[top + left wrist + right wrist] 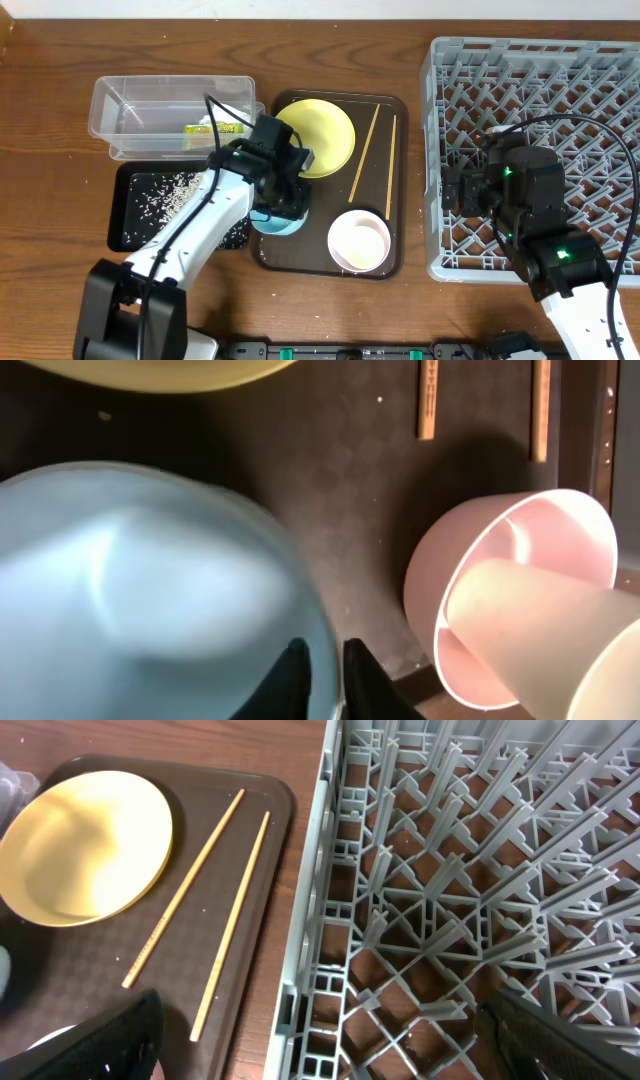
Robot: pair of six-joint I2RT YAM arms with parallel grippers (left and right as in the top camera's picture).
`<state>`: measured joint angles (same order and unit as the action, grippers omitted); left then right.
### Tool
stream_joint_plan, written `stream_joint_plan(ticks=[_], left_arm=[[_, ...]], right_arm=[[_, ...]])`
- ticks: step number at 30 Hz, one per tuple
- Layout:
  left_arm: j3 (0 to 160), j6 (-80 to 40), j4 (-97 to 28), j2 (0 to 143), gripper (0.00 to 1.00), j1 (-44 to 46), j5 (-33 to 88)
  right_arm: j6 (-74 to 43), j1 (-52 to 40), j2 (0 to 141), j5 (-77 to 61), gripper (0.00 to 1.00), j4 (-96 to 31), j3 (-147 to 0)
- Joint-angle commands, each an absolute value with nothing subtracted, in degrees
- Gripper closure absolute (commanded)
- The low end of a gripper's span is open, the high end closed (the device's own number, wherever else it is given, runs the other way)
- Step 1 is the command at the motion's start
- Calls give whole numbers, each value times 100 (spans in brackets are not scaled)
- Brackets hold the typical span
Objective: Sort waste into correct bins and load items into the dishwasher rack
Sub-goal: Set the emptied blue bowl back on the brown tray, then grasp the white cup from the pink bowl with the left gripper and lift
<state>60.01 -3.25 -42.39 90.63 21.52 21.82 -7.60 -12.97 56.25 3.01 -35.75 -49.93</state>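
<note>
left gripper | opening around rim | light blue bowl | on brown tray

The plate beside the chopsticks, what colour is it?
Yellow; the plate shows best in the right wrist view.

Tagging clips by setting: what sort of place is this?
Probably a mock dish-clearing station: a wooden table holding a grey dishwasher rack, a loaded brown serving tray, and a clear waste tub.

Yellow plate, blue bowl, pink bowl and chopsticks lie beside grey rack.
</note>
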Motion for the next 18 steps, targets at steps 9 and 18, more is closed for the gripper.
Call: stream_joint_plan(ticks=[9, 18], left_arm=[[6132, -379, -4353, 9072, 50, 2163, 2034], [6418, -373, -4359, 8541, 42, 2213, 3055]], right_arm=[[-722, -1164, 5625, 301, 1, -3559, -5127], [-722, -1164, 5627, 301, 1, -3559, -5127]])
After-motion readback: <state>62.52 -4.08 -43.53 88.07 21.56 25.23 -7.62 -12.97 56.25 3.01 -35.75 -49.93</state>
